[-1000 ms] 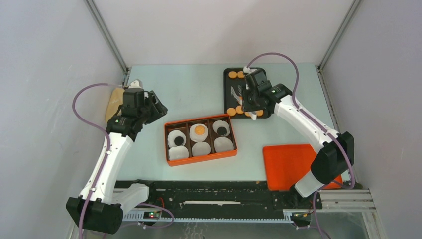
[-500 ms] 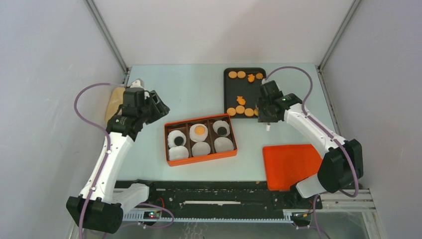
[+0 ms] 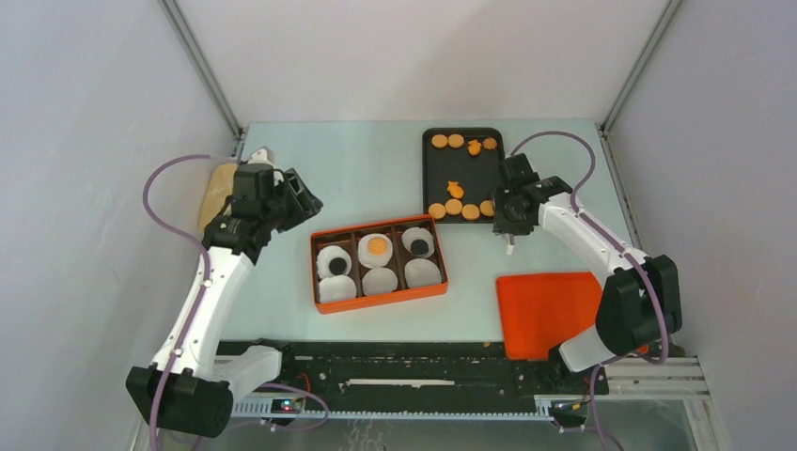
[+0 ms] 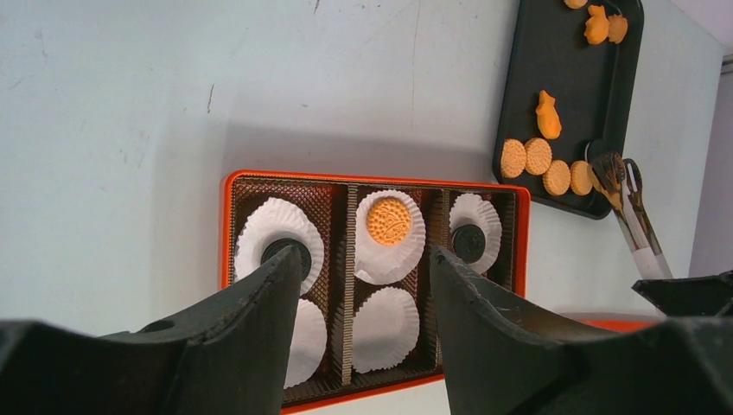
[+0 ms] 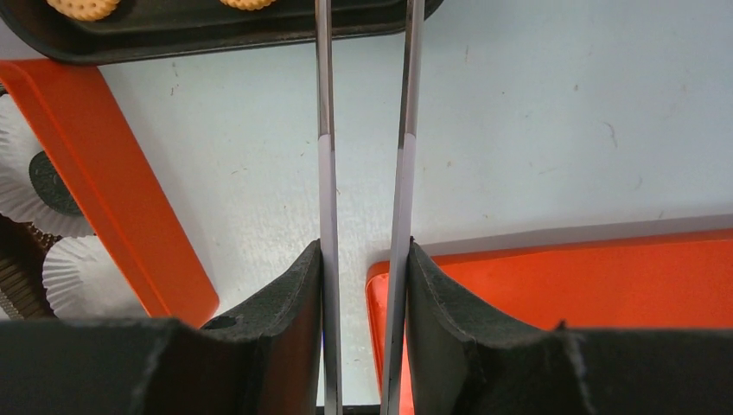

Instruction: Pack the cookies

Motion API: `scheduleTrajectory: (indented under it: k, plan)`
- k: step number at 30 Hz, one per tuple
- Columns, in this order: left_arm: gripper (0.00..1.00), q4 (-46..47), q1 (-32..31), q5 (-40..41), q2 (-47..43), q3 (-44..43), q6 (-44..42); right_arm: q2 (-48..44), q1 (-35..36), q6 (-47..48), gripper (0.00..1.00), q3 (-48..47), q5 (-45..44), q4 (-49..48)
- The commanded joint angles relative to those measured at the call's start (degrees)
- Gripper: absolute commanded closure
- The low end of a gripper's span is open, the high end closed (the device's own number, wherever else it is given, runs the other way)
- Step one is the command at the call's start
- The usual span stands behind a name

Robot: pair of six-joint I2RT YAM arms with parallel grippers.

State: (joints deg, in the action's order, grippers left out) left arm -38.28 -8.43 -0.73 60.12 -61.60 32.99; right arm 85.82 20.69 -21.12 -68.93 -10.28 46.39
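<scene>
cookies [image 3: 454, 206] | flat orange ones on black tray [image 3: 442, 174] | one orange, two black in box [image 3: 376, 226]

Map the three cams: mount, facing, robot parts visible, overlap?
Top external: above and behind the bases, looking down on the table; both arms show whole.
Left wrist: on the left arm, looking down at the orange box; the open left gripper frames the bottom edge.
Right wrist: looks down along the tongs clamped in the right gripper, towards bare table.
Shared: both wrist views catch the orange box, the black tray and the tongs.
</scene>
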Motion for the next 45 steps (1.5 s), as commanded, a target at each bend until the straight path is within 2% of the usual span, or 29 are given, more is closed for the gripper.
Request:
scheduleTrajectory:
  k: [1,8,16,19,21,23,28,36,40,45]
  plan:
    - [0.39,1.64,0.52,-0.82,0.00,1.56,-0.56,0.86,-1.22,-2.28,0.76,0.14,0.26,-2.77]
    - [0.39,1.80,0.52,-0.98,0.39,1.26,-0.45,4.83,-4.23,-2.09,0.74,-0.49,6.24,-8.24]
    - [0.39,1.47,0.51,-0.72,0.37,1.48,-0.47,13.56,-5.66,-1.51,0.75,-10.85,13.22,-8.53]
    - [0.39,1.28,0.52,-0.50,0.12,1.40,-0.55,13.28,-5.74,-2.00,0.74,-11.68,12.77,-8.60]
    - [0.39,1.28,0.49,-0.50,0.19,1.15,-0.56,13.28,-5.90,-2.32,0.67,-12.15,12.30,-8.40]
    - [0.39,1.28,0.52,-0.73,0.47,0.90,-0.55,13.74,-6.17,-2.33,0.64,-12.91,12.20,-8.03]
    - [0.39,1.28,0.52,-0.96,0.79,0.52,-0.51,15.84,-6.36,-2.68,0.64,-15.90,11.61,-5.78]
    - [0.39,1.28,0.51,-1.11,0.68,0.39,-0.65,13.06,-6.45,-2.94,0.62,-15.63,10.28,-3.88]
    - [0.39,1.28,0.50,-1.32,0.57,0.34,-0.56,11.44,-6.45,-3.29,0.54,-14.86,7.41,-2.88]
    - [0.38,1.59,0.47,-1.65,0.39,0.61,-0.51,12.91,-6.69,-2.67,0.53,-16.32,5.62,-2.42]
